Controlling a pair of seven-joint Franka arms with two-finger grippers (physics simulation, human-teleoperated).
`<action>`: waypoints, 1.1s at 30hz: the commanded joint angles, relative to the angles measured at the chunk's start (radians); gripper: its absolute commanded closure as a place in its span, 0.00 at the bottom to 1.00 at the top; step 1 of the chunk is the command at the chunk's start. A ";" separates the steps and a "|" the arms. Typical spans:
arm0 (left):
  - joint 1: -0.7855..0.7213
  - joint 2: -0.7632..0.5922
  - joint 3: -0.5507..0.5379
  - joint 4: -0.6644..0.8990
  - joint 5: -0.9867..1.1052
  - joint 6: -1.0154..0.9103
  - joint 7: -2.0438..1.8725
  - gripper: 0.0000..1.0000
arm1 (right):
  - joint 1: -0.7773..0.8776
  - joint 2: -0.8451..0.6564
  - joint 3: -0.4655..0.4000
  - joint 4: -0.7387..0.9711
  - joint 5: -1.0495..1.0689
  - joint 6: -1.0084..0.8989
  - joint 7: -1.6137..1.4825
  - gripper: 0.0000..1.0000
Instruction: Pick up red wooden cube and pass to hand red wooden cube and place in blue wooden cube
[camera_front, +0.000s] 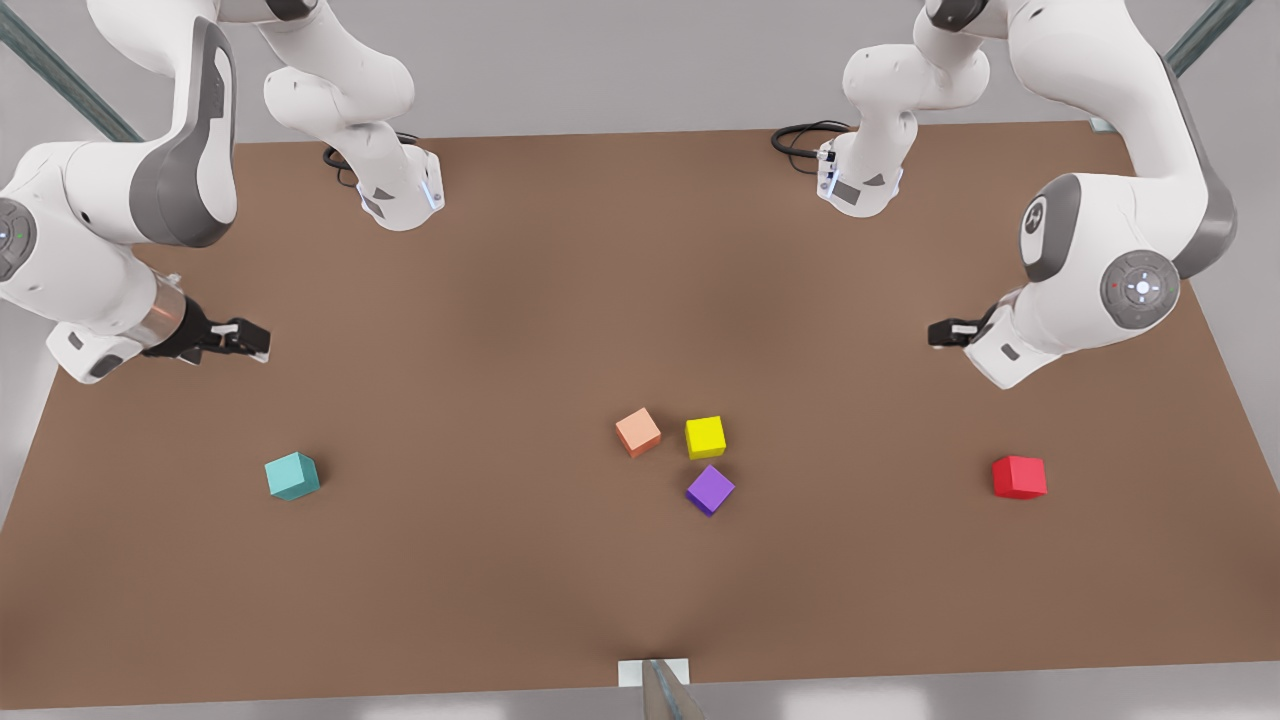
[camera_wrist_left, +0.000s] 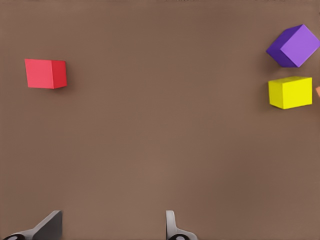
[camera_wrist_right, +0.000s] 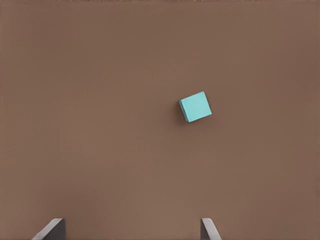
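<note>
Cubes lie untouched: red cube (camera_front: 1019, 477) near the left gripper (camera_front: 945, 333), teal cube (camera_front: 291, 476) near the right gripper (camera_front: 252, 341); both jaws spread, empty.

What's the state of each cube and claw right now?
Red cube: flat on the table, free, alone.
Teal cube: flat on the table, free, alone.
Orange cube: on the table, mid cluster, untouched.
Yellow cube: on the table, beside the orange one.
Purple cube: on the table, turned cornerwise.
Left claw: open, empty, above the table.
Right claw: open, empty, above the table.
</note>
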 joint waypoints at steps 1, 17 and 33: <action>0.000 -0.001 0.000 0.000 -0.001 0.033 0.123 0.00 | 0.000 0.000 -0.001 0.002 0.000 0.036 -0.026 0.00; 0.224 0.557 0.095 0.141 0.033 0.579 0.427 0.00 | 0.006 0.013 0.001 -0.006 -0.002 0.035 -0.031 0.00; 0.231 0.636 0.118 0.159 0.056 0.683 0.470 0.00 | 0.006 0.019 0.004 -0.006 0.000 0.035 -0.038 0.00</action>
